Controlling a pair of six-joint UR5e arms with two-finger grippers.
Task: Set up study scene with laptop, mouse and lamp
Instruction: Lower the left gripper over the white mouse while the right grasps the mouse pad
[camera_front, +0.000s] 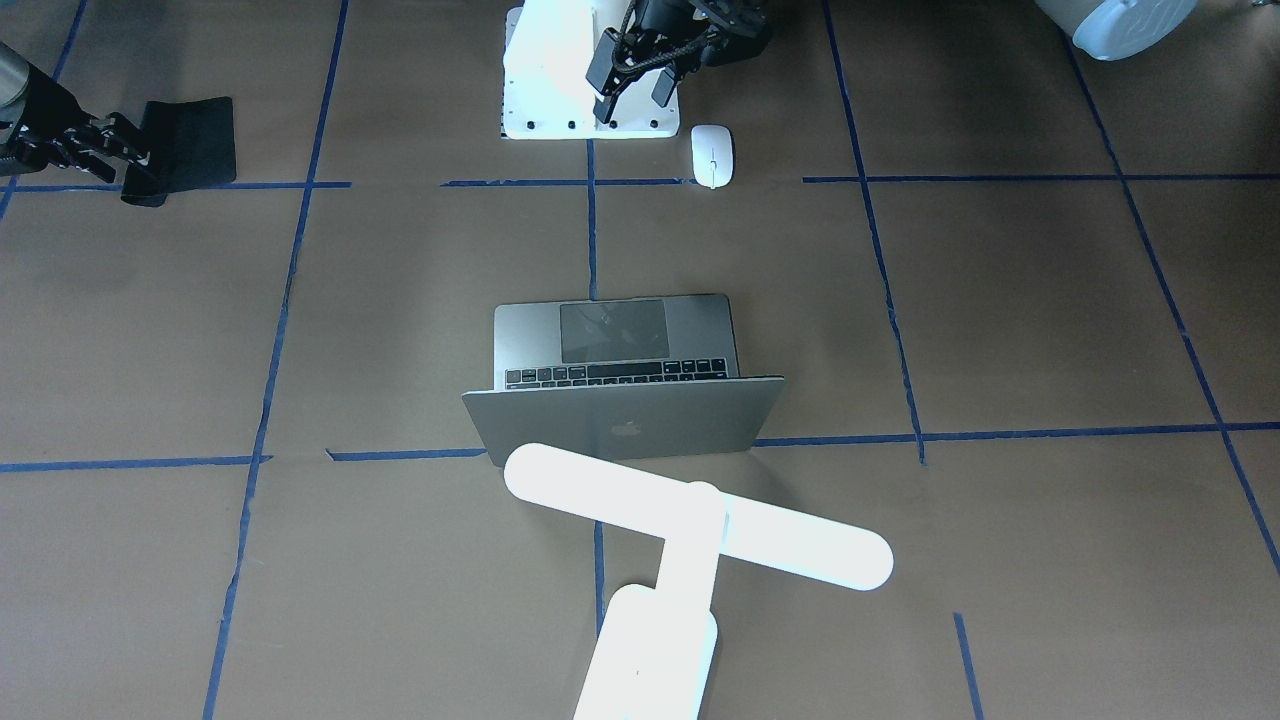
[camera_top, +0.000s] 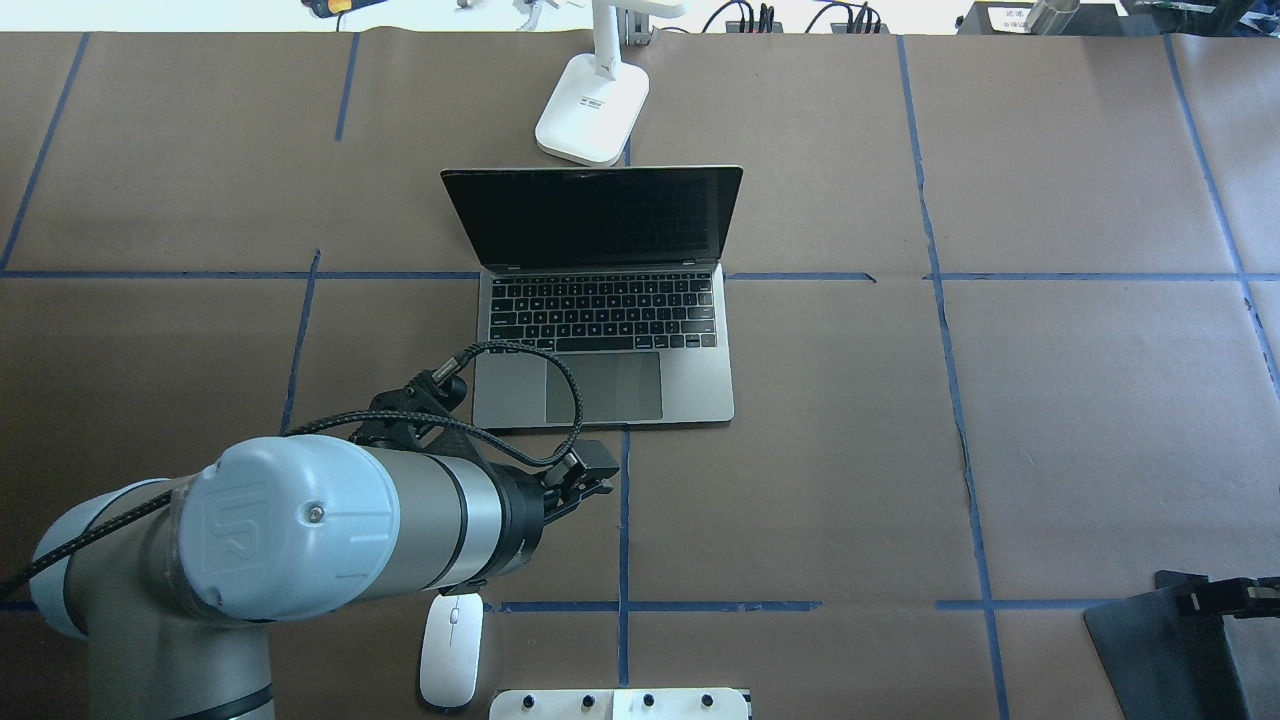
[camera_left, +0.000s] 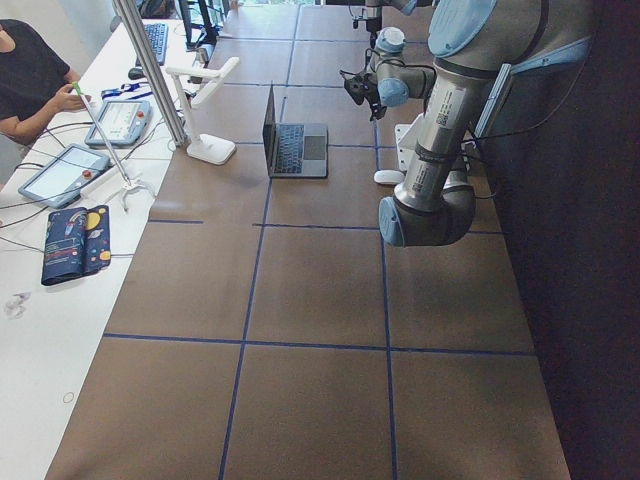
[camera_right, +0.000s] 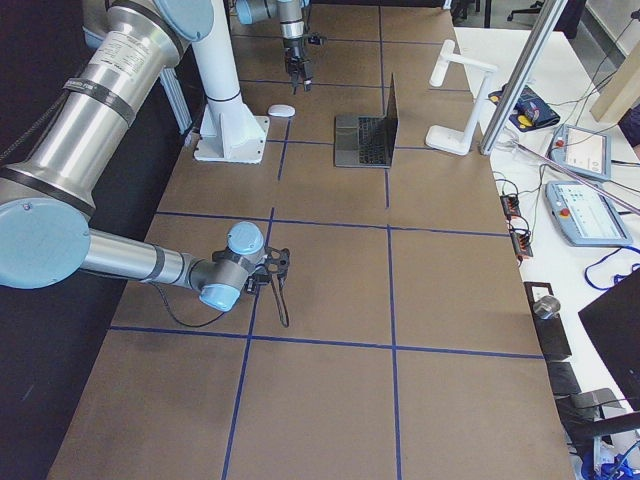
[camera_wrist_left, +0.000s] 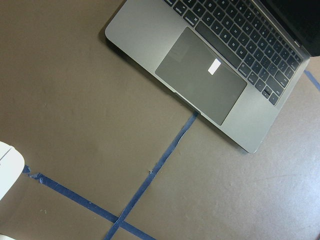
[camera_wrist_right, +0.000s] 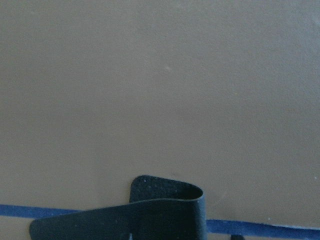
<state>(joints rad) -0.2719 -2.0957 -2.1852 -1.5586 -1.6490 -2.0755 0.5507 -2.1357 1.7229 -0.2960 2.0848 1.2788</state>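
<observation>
The laptop (camera_top: 600, 300) stands open mid-table, keyboard toward me; it also shows in the front view (camera_front: 620, 345) and the left wrist view (camera_wrist_left: 210, 75). The lamp (camera_front: 700, 530) stands behind it, its base (camera_top: 592, 115) at the far edge. The mouse (camera_top: 451, 650) lies near the robot's base, on my left of the laptop, also in the front view (camera_front: 712, 155). My left gripper (camera_front: 632, 105) hovers open and empty between mouse and laptop. My right gripper (camera_front: 140, 165) is closing on the curled edge of a black mat (camera_front: 190, 140) at the far right.
The white pedestal with bolt holes (camera_front: 545, 80) sits at the near table edge beside the mouse. Blue tape lines cross the brown table. Operators' tablets and a case (camera_left: 75, 245) lie on the side bench beyond the lamp.
</observation>
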